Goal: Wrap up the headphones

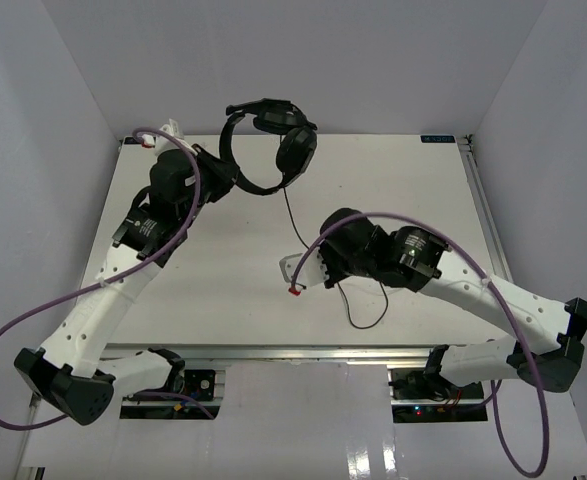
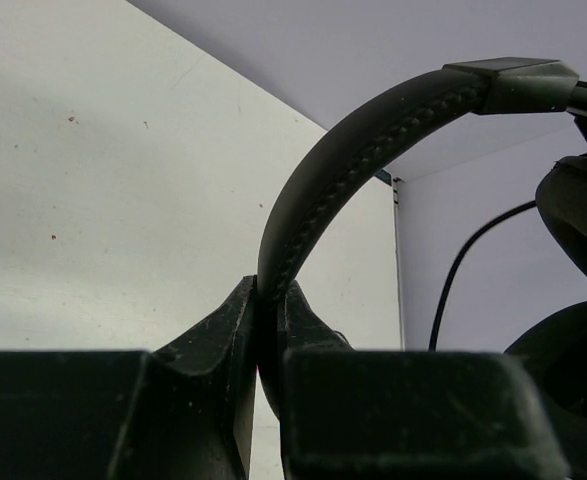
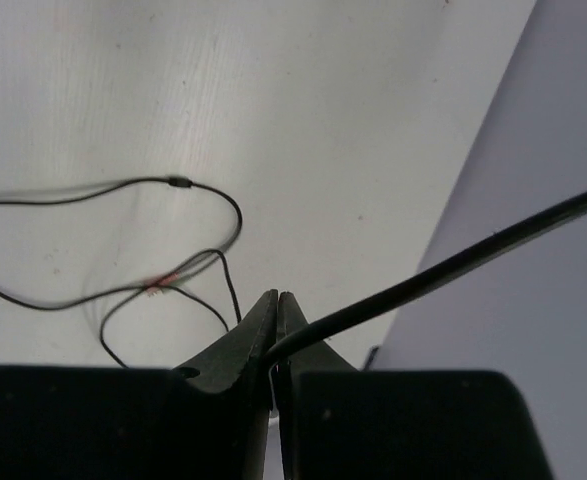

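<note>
Black over-ear headphones are held up off the bench at its far side, left of centre; nothing of them rests on the surface as far as I can tell

Left jaws are closed on the headband, pinching the thin stitched arch edge-on near its lower end; the two ear cups hang out to the right of that grip, close together

Cord drops from the cups and runs toward the near side, straight to the right arm. Right jaws are closed on it: in the right wrist view the tips meet with the thin black cord coming out between them and stretching away fairly taut

Past that pinch the rest of the cord is slack, lying on the bench in loose open loops beside the right arm, with a reddish mark partway along

Progress, as I judge it: early. Done so far is only the set-up, headphones lifted and steadied by one arm, cord caught by the other. No turn of cord shows around the headband or around either cup in any view, so the winding itself looks all still to do: bring the cord round the band or cups, repeat until the slack on the bench is used up, then secure the free end
</note>
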{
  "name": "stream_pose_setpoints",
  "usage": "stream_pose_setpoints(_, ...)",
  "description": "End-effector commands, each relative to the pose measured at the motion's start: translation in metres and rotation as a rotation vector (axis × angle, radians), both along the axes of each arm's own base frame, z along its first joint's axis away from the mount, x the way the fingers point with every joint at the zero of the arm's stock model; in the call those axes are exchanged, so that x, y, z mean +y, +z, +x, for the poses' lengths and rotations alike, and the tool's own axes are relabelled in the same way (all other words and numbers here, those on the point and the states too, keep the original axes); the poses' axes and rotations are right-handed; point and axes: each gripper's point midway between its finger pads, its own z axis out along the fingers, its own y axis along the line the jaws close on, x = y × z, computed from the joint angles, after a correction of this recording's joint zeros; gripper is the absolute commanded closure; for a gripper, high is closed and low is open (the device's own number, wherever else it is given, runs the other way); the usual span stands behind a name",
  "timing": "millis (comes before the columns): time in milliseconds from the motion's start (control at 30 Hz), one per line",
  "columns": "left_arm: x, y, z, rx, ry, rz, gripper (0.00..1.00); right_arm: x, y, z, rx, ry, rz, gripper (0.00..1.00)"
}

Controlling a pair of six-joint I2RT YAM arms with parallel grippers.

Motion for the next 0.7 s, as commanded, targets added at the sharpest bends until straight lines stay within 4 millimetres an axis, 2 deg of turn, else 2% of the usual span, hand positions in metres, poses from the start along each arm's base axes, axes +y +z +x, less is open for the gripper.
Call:
stream_pose_setpoints(0, -0.001, -0.002, 0.012, -0.039, 0.009, 0.040, 1.00, -0.033, 0.046, 0.007, -0.353, -0.017, -0.232, 0.92)
stream_pose_setpoints(33, -0.001, -0.007, 0.012, -0.032, 0.005, 0.050, 1.00, -0.034, 0.057, 0.010, -0.405, -0.037, -0.234, 0.92)
stream_pose_setpoints(200, -0.003, -0.044, 0.006, 0.024, -0.040, 0.117, 1.00, -0.009, 0.110, 0.017, -0.582, -0.016, -0.189, 0.92)
stream_pose_setpoints(333, -0.008, -0.064, -0.002, 0.051, -0.098, 0.157, 1.00, 0.010, 0.140, 0.023, -0.691, 0.010, -0.152, 0.92)
stream_pose_setpoints(533, -0.024, -0.105, -0.020, 0.113, -0.252, 0.197, 1.00, 0.033, 0.172, 0.029, -0.756, 0.000, -0.043, 0.92)
stream_pose_setpoints(667, -0.034, -0.121, -0.034, 0.113, -0.360, 0.218, 1.00, 0.041, 0.169, 0.034, -0.732, -0.006, -0.014, 0.91)
